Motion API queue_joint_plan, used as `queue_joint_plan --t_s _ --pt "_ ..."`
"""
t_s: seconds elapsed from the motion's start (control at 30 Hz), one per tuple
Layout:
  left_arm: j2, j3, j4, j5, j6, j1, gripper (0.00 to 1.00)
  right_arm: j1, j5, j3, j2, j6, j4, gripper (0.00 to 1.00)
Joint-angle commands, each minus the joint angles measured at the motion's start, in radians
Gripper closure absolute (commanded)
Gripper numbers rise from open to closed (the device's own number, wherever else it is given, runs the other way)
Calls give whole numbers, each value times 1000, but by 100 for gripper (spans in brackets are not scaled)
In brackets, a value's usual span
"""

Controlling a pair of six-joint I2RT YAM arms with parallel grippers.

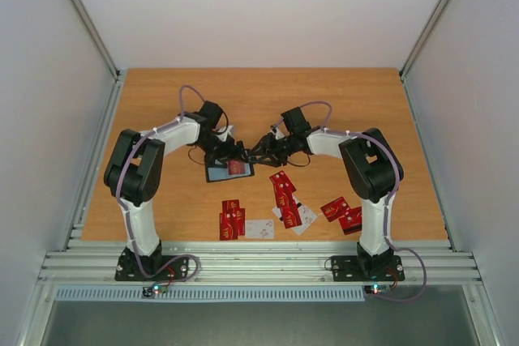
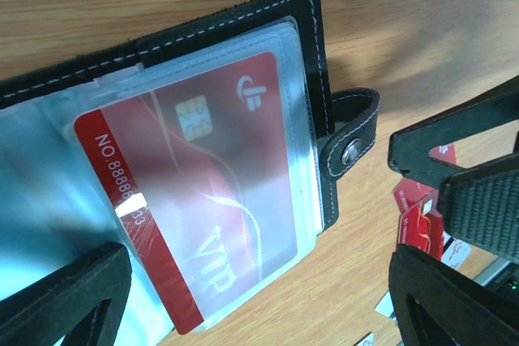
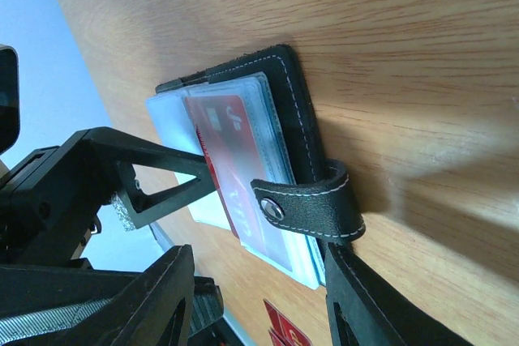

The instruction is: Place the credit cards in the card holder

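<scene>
From above, we see the card holder (image 1: 223,173) lying open near the middle of the table (image 1: 365,103), with a red card (image 1: 237,167) in it. The left gripper (image 1: 229,154) hangs at its 12 o'clock and the right gripper (image 1: 256,151) at its 2 o'clock. Loose credit cards (image 1: 284,192) lie scattered from its 4 to 6 o'clock.

On the left wrist, we find the jaws wide apart and holding nothing. The red card (marked VIP) sits in a clear pocket (image 2: 296,103), and the snap tab (image 2: 354,131) juts out at 3 o'clock.

On the right wrist, the jaws stand parted and empty, with the snap tab just past their tips at 4 o'clock.
</scene>
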Motion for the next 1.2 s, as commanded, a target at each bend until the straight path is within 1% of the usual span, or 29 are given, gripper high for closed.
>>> queue_joint_plan --t_s 0.0,0.17,0.43,0.77,0.93,1.17 --pt "-18 14 -106 -94 32 6 11 9 -18 3 -1 -16 12 54" --pt "-35 -6 -86 -68 6 7 12 9 -25 1 4 -17 17 55" --pt "-12 28 -86 -69 -26 -3 21 22 -43 3 26 1 44 54" --pt "35 101 -148 -127 -49 -28 39 26 -56 7 47 10 59 55" --pt "54 120 -162 -134 -52 -41 42 27 -64 11 56 18 69 54" --pt "42 138 -178 -159 -52 -48 43 28 -72 34 64 8 52 54"
